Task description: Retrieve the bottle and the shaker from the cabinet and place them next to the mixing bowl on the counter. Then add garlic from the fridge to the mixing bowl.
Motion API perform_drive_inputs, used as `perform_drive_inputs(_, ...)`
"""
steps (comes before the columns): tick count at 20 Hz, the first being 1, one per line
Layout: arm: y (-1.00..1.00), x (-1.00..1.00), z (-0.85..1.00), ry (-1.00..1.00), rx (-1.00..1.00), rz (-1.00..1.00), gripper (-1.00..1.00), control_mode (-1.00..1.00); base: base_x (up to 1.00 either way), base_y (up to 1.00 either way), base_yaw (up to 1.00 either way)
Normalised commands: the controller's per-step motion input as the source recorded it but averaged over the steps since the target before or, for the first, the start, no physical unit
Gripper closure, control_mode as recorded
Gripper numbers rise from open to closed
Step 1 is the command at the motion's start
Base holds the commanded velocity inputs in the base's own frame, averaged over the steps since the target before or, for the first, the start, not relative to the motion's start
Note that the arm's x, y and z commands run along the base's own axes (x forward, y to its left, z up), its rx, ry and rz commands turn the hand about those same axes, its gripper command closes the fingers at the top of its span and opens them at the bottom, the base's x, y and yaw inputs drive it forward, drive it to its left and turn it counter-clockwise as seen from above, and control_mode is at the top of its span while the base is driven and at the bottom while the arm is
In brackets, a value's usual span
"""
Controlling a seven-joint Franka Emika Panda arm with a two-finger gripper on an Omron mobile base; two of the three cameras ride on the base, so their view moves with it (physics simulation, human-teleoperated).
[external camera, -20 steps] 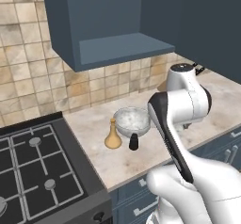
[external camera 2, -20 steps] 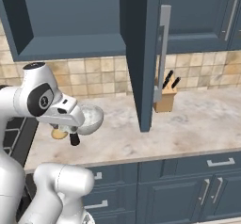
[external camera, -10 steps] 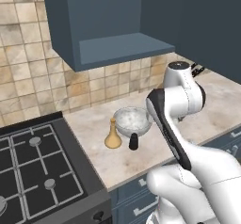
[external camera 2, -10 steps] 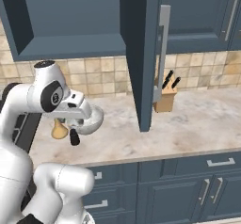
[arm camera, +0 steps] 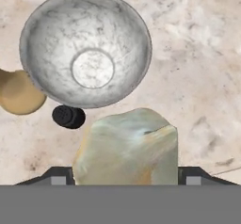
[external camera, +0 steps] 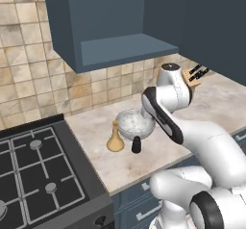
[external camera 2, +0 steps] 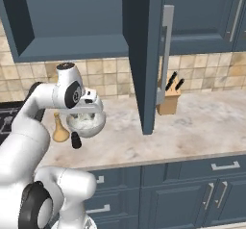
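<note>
Garlic [arm camera: 126, 148], a pale lumpy chunk, sat clamped between the finger tips of the gripper [arm camera: 124, 173], jaws closed on it. Hand view looked straight down: the garlic hung above the counter [arm camera: 197, 77], just off the rim of the mixing bowl [arm camera: 87, 46], not yet over its well. Bowl looked empty. Bottle [arm camera: 16, 91] touched or nearly touched the bowl's rim on one side, and the shaker [arm camera: 68, 116] stood just beside the bowl next to it; both were already out of the cabinet [external camera: 120, 50], whose shelf was bare. From the right base view the gripper [external camera 2: 91, 108] was right above the bowl [external camera 2: 86, 123], with the bottle [external camera 2: 60, 132] and shaker [external camera 2: 76, 140] near it on the stove side.

Step in hand, judged: final one, dropping garlic into the bowl. Next move likely needed a short shift to centre over the bowl, then a release; letting go early risked the garlic hitting the rim or counter.
</note>
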Motion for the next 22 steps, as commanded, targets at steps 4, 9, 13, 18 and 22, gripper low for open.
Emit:
perform_drive_inputs(4, 0.06, 0.91, -0.35, 0.03, 0.00, 0.12, 1.00, -1.00, 0.00, 0.00, 0.00)
perform_drive_inputs(9, 0.29, 0.86, -0.46, 0.13, 0.00, 0.11, 1.00, -1.00, 0.00, 0.00, 0.00)
perform_drive_inputs(13, 0.28, 0.80, -0.47, 0.18, 0.00, 0.09, 1.00, -1.00, 0.00, 0.00, 0.00)
perform_drive_inputs(18, 0.18, 0.60, -0.36, 0.16, -0.01, 0.01, 1.00, -1.00, 0.00, 0.00, 0.00)
perform_drive_inputs(22, 0.05, 0.24, -0.48, 0.01, 0.00, 0.00, 1.00, -1.00, 0.00, 0.00, 0.00)
